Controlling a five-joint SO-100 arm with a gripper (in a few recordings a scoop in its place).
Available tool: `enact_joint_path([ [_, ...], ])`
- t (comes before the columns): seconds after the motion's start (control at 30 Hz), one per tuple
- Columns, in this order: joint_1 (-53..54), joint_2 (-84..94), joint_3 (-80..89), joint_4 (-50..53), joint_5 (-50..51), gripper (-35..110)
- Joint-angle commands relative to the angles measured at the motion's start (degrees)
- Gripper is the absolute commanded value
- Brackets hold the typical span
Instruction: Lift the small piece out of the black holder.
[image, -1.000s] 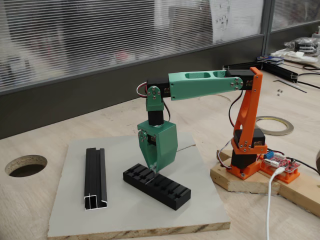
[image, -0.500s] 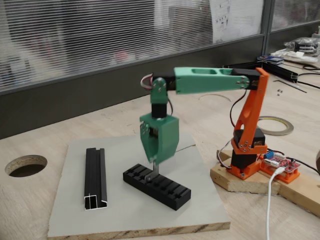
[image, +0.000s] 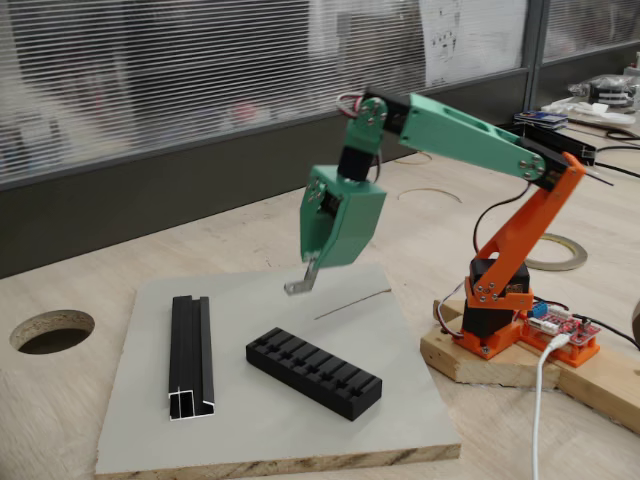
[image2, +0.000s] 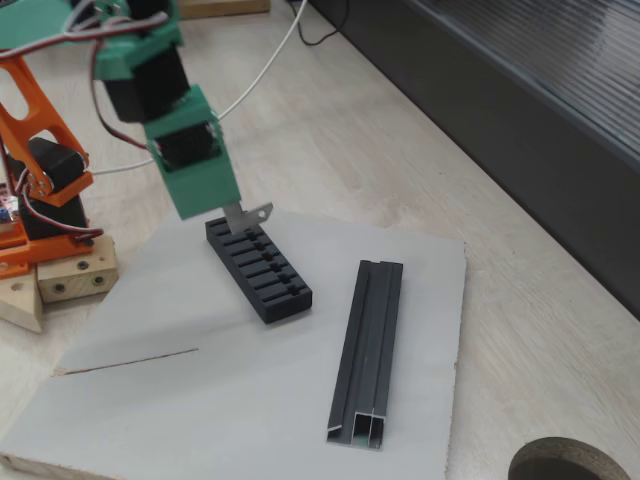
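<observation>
Now that the gripper (image: 312, 266) is hanging well above the black holder (image: 314, 372) instead of down in its slots, you're carrying the small piece (image: 300, 281) pinched between the fingers, at about 12 o'clock of the holder, so the lift is looking done.

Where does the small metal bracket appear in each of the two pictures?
A fixed view: the small piece hangs from the hand, mid-picture, above the grey board.
Another fixed view: the small piece is upper left of centre, under the hand.
Shared landmark: the black holder.
</observation>
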Motion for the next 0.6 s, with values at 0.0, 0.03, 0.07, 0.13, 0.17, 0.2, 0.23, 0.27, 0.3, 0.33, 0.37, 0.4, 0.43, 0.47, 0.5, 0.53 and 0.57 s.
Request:
enact_joint_path([
  [0.0,2.7,7.6,-0.8,0.0,1.0,8],
  [0.03,3.2,9.1,-0.8,-0.6,1.0,8],
  [0.07,3.4,10.6,-0.8,-1.5,1.0,8],
  [0.13,4.0,13.5,-0.8,-4.1,1.1,8],
  [0.17,4.3,14.8,-0.8,-5.7,1.1,8],
  [0.2,4.7,15.9,-0.8,-7.5,1.1,8],
  [0.23,5.1,16.9,-0.8,-9.2,1.1,8],
  [0.27,5.7,17.8,-0.7,-10.7,1.1,8],
  [0.3,6.2,18.3,-0.7,-12.0,1.0,8],
  [0.33,6.7,18.6,-0.7,-12.9,0.8,8],
  [0.37,7.1,18.9,-0.7,-13.5,0.7,8],
  [0.4,7.4,18.9,-0.7,-13.7,0.6,8],
  [0.43,7.4,18.9,-0.7,-13.7,0.5,8],
  [0.47,7.4,19.0,-0.7,-13.6,0.5,8],
  [0.5,7.5,19.0,-0.7,-13.5,0.5,8],
  [0.53,7.5,19.2,-0.7,-13.5,0.5,8],
  [0.57,7.5,19.6,-0.7,-13.7,0.5,8],
])
